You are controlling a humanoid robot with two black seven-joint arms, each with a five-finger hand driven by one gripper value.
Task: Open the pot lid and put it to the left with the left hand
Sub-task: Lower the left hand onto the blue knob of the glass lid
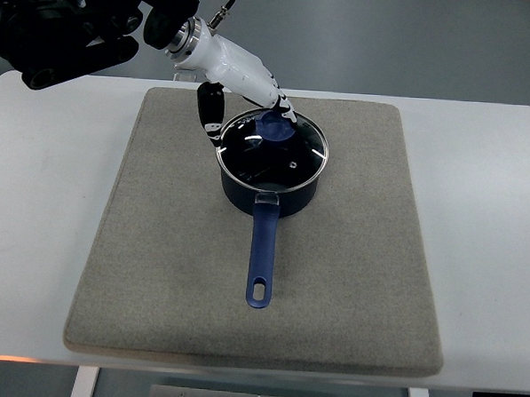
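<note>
A dark blue saucepan [267,191] stands on the grey mat [349,283], its long blue handle [261,256] pointing toward the near edge. A glass lid [289,160] with a blue knob [275,130] sits closed on it. My left hand [249,109], white with dark joints, comes in from the upper left. Its fingers [281,104] reach to the far side of the knob, touching or just above it. The thumb [212,114] hangs apart by the lid's left rim. The hand is not closed on the knob.
The mat covers most of a white table [33,222]. Bare mat lies to the left of the pot [148,228]. The black upper arm [69,28] fills the top left corner.
</note>
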